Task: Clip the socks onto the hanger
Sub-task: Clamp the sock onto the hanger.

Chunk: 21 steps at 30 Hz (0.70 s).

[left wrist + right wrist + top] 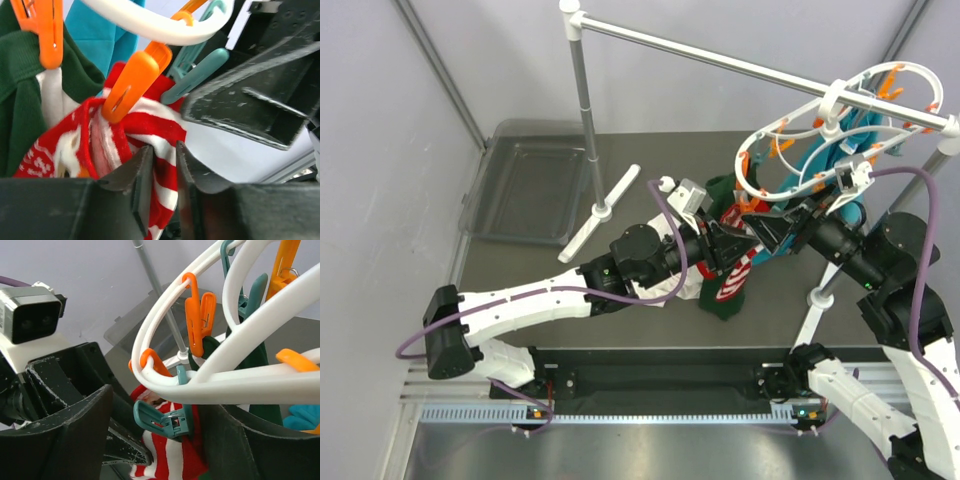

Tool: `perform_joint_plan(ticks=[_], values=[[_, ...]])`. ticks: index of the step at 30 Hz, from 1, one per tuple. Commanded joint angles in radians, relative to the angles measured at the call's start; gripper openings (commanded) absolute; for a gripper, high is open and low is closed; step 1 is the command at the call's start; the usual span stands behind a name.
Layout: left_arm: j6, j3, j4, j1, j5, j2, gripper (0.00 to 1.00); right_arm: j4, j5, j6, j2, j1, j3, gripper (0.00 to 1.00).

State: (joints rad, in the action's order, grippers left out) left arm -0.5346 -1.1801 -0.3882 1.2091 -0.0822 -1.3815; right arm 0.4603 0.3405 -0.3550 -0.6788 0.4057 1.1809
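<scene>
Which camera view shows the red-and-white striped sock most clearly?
The left wrist view: the striped sock fills the middle, bunched under an orange clip. In the top external view only a small, partly hidden patch shows. The right wrist view shows just some stripes at its bottom edge, below a teal clip.

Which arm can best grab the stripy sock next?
Left, likely: the left gripper straddles the striped sock under its orange clip. The right gripper gapes around a teal clip instead.
</scene>
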Motion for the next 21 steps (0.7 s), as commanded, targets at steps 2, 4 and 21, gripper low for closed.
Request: perform_joint_plan(ticks=[2,4,21], values=[[-0.007,-0.047,0.0,0.003,0.009,-0.007,0.43,0.144,-0.012,0.016,-0.015,0.016,0.071,0.71],[-0.002,-0.055,0.018,0.001,0.012,-0.007,0.49,0.19,-0.034,0.03,-0.015,0.018,0.088,0.75],[0.11,-0.255,0.254,0.003,0.272,-0.094,0.99,0.521,-0.334,0.103,0.073,0.016,0.177,1.0]])
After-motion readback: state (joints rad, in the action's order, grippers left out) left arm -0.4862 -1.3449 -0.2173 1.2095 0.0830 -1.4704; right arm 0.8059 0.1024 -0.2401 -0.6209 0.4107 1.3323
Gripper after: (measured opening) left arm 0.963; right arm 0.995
